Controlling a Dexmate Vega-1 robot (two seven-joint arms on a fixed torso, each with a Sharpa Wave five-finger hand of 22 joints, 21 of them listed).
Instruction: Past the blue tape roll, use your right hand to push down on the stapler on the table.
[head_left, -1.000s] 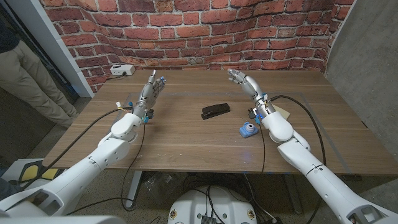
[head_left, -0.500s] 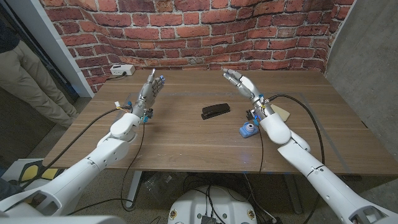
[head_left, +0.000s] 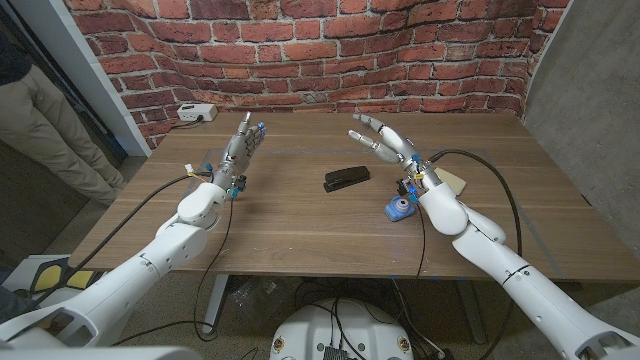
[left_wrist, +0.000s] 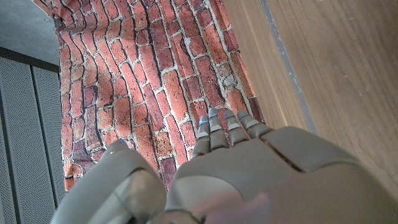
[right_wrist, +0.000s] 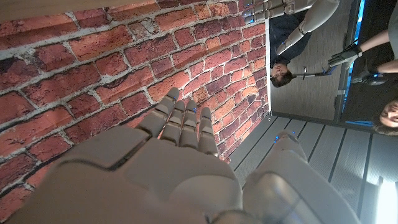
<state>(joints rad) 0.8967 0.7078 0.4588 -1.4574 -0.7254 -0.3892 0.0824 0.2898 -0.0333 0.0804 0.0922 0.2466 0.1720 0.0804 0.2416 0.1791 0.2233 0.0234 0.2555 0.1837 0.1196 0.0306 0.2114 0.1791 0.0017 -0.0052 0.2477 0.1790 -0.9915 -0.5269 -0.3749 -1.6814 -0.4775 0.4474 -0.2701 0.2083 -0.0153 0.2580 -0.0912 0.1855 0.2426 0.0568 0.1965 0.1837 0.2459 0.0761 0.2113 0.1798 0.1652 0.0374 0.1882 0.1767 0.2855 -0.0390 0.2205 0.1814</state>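
The black stapler (head_left: 346, 178) lies near the middle of the wooden table (head_left: 300, 230) in the head view. The blue tape roll (head_left: 399, 208) sits to its right, close to my right wrist. My right hand (head_left: 384, 139) hovers above the table behind and to the right of the stapler, fingers spread and reaching toward picture left, holding nothing. My left hand (head_left: 242, 146) stands raised over the table's left part, fingers apart and empty. In the right wrist view my right hand (right_wrist: 180, 155) points at the brick wall; in the left wrist view my left hand (left_wrist: 230, 162) does too.
A white power box (head_left: 197, 112) sits at the table's far left corner. A tan pad (head_left: 455, 181) lies by my right forearm. The brick wall (head_left: 320, 50) runs behind the table. A person (head_left: 35, 120) stands at the left edge.
My right hand has swung leftward and slightly toward the stapler. My left hand, the stapler and the tape roll have stayed put.
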